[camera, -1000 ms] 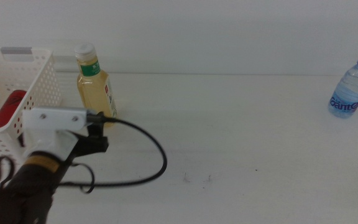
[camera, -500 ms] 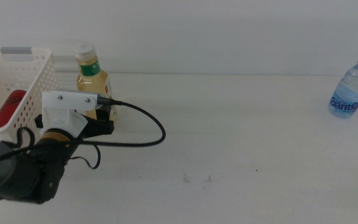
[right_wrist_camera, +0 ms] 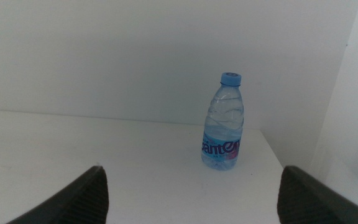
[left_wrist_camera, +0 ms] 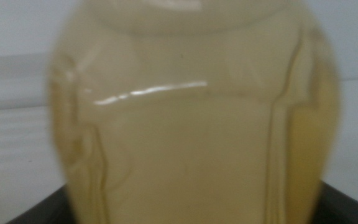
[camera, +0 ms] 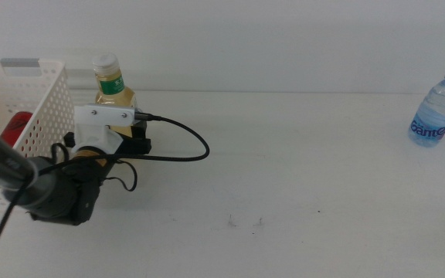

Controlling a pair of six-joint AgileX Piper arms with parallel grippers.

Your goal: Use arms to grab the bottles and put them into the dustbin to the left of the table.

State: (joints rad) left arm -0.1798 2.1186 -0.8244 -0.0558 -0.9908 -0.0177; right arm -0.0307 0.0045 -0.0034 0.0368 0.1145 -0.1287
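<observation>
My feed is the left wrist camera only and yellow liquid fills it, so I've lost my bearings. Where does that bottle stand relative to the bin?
Observer: The yellow bottle stands upright just right of the white basket in the middle view, with the left pincer at its base.
Operator: Anything in the basket?
Observer: A red can lies inside.
Operator: And the other arm?
Observer: The right pincer, jaws wide open, faces the blue-capped water bottle, which stands upright and untouched near the right edge of the table.
</observation>
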